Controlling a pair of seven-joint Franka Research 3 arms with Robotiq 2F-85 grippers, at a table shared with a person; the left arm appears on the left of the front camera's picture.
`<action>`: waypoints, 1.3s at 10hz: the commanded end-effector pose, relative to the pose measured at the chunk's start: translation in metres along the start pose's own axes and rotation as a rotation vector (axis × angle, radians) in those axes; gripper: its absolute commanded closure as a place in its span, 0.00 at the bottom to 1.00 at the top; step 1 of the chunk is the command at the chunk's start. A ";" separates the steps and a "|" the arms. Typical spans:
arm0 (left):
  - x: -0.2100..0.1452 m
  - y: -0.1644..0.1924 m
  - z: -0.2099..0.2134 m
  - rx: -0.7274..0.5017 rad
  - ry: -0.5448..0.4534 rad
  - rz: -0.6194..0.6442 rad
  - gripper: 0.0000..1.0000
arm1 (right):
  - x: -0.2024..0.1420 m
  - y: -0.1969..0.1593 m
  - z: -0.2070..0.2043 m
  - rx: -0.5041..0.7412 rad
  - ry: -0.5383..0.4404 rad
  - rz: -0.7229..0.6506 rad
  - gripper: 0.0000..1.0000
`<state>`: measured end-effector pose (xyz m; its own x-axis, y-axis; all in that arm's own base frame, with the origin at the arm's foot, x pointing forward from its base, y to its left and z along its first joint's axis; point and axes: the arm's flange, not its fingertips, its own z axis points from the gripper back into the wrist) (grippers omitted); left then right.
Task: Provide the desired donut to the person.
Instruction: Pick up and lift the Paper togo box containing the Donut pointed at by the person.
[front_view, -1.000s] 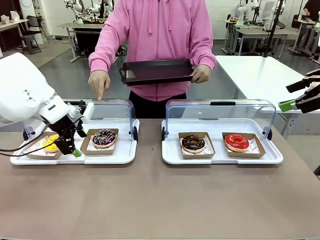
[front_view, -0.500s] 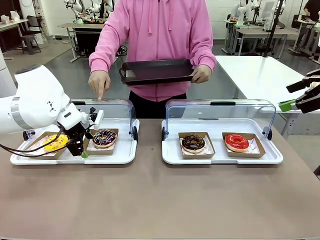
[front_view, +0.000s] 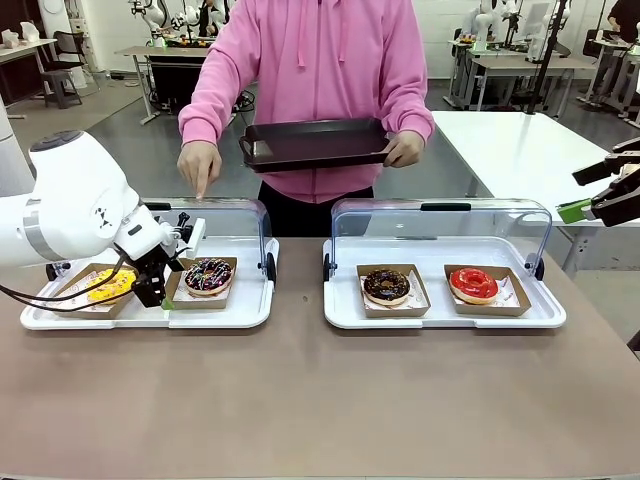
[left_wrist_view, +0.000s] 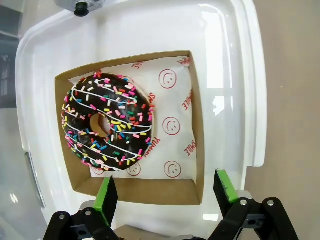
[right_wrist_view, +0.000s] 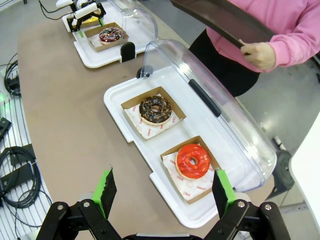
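We see a wide brown surface (front_view: 320, 400) running across the front view, with the person (front_view: 318, 60) in a pink hoodie standing at its far side. The white left arm (front_view: 70, 200) reaches in over the left tray (front_view: 250, 305), whose clear lid (front_view: 235, 225) stands raised at the back. A right tray (front_view: 440, 318) with its own raised lid (front_view: 440, 225) lies apart from it. The person holds a dark serving tray (front_view: 315, 143) at waist height with one hand (front_view: 403, 148). The pointing hand (front_view: 198, 165) aims an index finger straight down above the left lid.

The left claw (left_wrist_view: 165, 189) hangs wide open at the near wall of a cardboard box (left_wrist_view: 195, 125), its green pads spread nearly as wide as the box and gripping nothing. We cannot tell whether they touch it. The right claw (right_wrist_view: 162, 192) is likewise spread wide and carries nothing, hovering off to the right, above and apart from the right tray.

In that box, on smiley-printed paper, lies the sprinkled donut (left_wrist_view: 107, 122), chocolate-iced with white stripes and coloured sprinkles. It sits in the right half of the left tray, below the pointing finger. To its left a yellow donut (front_view: 105, 285) sits in its own box, partly hidden by the arm. The right tray carries a chocolate donut (front_view: 386, 285) and a red donut (front_view: 474, 284), each in a box.
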<state>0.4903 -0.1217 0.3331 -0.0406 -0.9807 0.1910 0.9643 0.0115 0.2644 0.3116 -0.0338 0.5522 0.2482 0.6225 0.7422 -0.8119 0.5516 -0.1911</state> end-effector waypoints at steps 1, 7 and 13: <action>0.001 0.010 -0.009 0.029 0.010 0.017 0.00 | 0.000 -0.001 -0.003 0.011 -0.001 0.008 0.00; 0.001 0.017 -0.021 0.081 0.058 0.038 1.00 | 0.000 -0.001 -0.003 0.011 -0.001 0.008 0.00; 0.010 0.010 -0.015 0.076 0.057 0.008 1.00 | 0.000 -0.001 -0.003 0.011 -0.001 0.008 0.00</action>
<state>0.5055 -0.1353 0.3173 -0.0240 -0.9877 0.1543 0.9427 0.0290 0.3324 0.3116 -0.0338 0.5522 0.2483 0.6225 0.7422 -0.8119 0.5517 -0.1911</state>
